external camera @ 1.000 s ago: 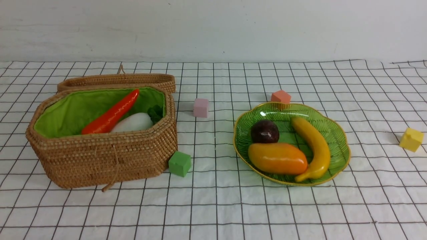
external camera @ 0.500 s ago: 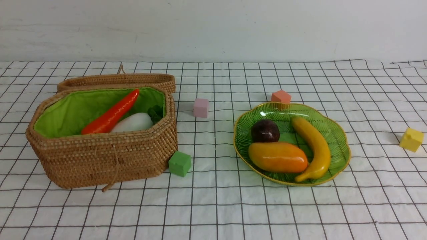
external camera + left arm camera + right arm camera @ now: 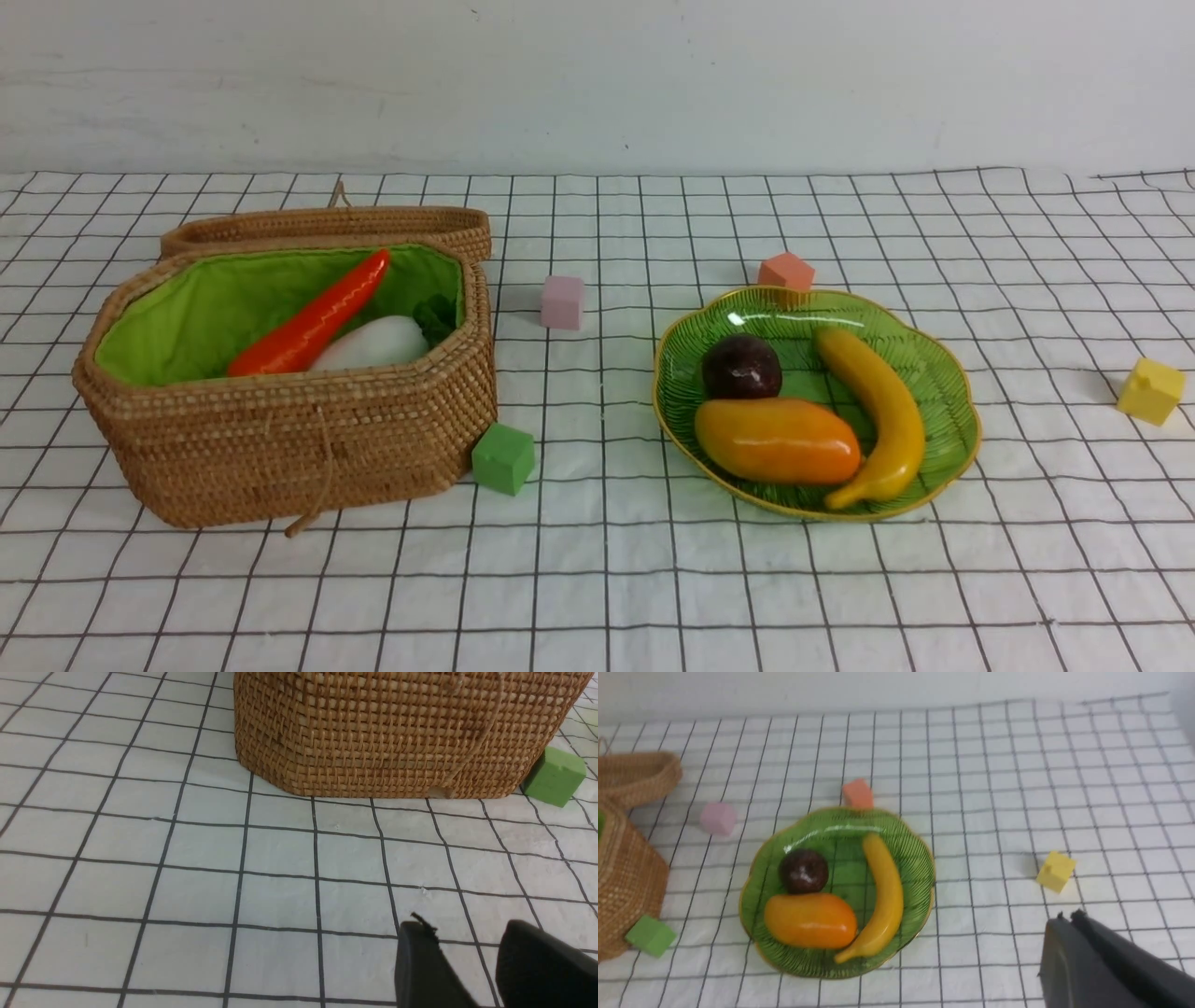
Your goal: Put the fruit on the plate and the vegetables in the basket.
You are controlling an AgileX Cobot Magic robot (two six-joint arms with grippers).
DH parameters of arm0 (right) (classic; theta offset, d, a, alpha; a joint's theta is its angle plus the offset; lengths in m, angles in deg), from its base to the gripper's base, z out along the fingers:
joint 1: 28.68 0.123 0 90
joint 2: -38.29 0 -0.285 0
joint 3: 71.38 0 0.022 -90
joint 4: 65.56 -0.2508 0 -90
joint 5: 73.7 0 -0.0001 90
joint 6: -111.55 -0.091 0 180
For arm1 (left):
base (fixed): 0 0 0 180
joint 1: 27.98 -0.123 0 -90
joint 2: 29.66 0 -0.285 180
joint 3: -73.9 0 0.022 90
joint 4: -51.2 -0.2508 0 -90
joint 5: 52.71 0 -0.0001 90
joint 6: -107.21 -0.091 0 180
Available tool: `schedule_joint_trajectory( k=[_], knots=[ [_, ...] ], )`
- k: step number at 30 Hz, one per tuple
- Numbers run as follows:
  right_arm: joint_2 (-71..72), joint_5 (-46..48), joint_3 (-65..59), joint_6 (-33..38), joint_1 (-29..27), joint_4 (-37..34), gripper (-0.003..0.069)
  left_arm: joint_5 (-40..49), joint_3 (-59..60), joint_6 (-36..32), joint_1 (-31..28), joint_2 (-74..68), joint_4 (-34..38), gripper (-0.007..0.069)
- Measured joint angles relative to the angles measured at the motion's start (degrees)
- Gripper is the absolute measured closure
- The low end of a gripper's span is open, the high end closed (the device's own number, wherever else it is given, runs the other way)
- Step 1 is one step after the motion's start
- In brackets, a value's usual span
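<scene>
The green glass plate (image 3: 943,392) holds the dark maroon fruit (image 3: 741,367), the orange-yellow mango (image 3: 777,441) and the yellow banana (image 3: 878,411); it also shows in the right wrist view (image 3: 915,858). The wicker basket (image 3: 280,439), lid open behind it, holds the red-orange chili (image 3: 313,317) and the white radish (image 3: 369,343); the cucumber is hidden. Neither arm shows in the front view. My left gripper (image 3: 467,933) is open and empty over the cloth in front of the basket (image 3: 397,732). My right gripper (image 3: 1066,917) is shut and empty, right of the plate.
Small cubes lie on the checked cloth: green (image 3: 503,457) at the basket's front corner, pink (image 3: 562,301) between basket and plate, salmon (image 3: 786,271) behind the plate, yellow (image 3: 1151,390) far right. A white wall stands behind the table.
</scene>
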Motion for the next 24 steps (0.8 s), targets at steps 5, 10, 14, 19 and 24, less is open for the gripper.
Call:
schedule_joint_trajectory(
  k=[5,10,14,19,24],
  knots=[
    [12.51,-14.41,-18.94,0.06,-5.27,-0.80,0.0662,0.00,0.00,0.00,0.00,0.00,0.00,0.0386],
    [31.45,-33.97,-52.51,0.11,-10.72,-1.25,0.0660,0.00,0.00,0.00,0.00,0.00,0.00,0.0386],
    [40.96,-38.23,-68.15,0.16,-12.53,-0.40,0.0657,0.00,0.00,0.00,0.00,0.00,0.00,0.0386],
    [45.27,-37.68,-74.83,0.78,-13.52,0.32,0.0652,0.17,0.01,0.00,-0.01,0.00,0.00,0.0386],
    [45.32,-38.27,-74.94,1.33,-13.52,0.09,0.0648,0.02,0.01,0.00,-0.01,0.00,0.00,0.0386]
  ],
)
